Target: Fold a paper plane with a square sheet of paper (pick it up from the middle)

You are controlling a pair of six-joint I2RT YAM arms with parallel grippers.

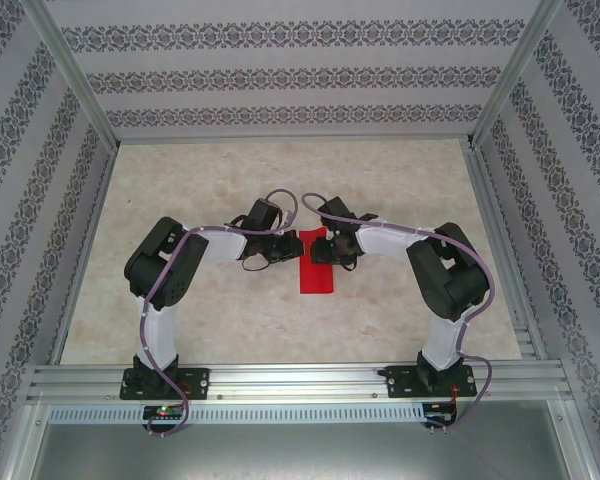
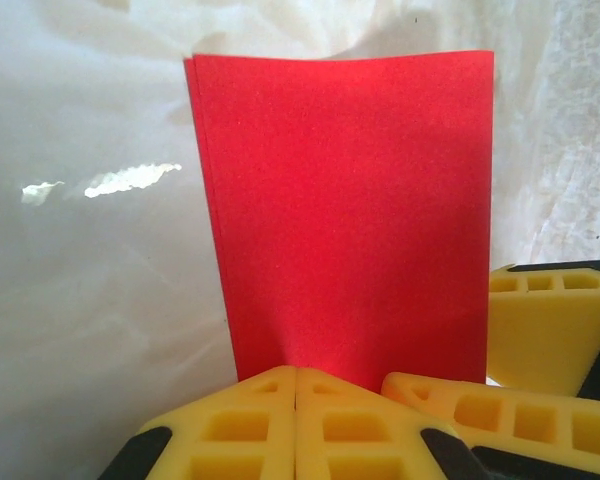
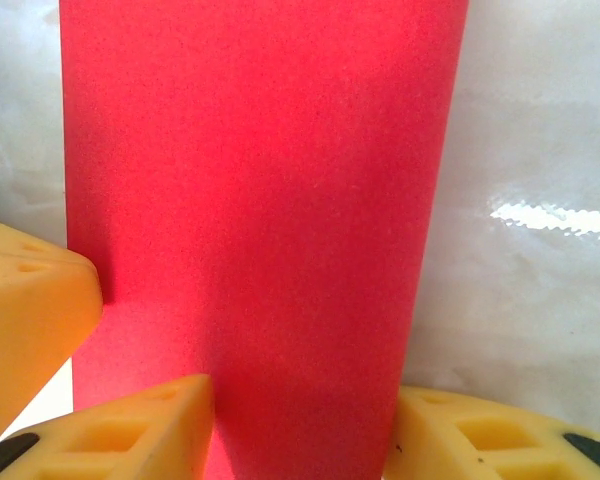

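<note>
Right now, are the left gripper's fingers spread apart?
No: the left gripper has its two yellow fingers pressed together with no gap, at the near edge of the folded red paper.

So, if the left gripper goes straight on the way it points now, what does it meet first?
The folded red paper: it lies right at the shut jaws of the left gripper, perhaps touching them.

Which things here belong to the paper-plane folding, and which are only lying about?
Belong to the job:
folded red paper
left gripper, shut on its edge
right gripper, open astride it

Only surroundings:
table
aluminium frame
patterned walls
</note>
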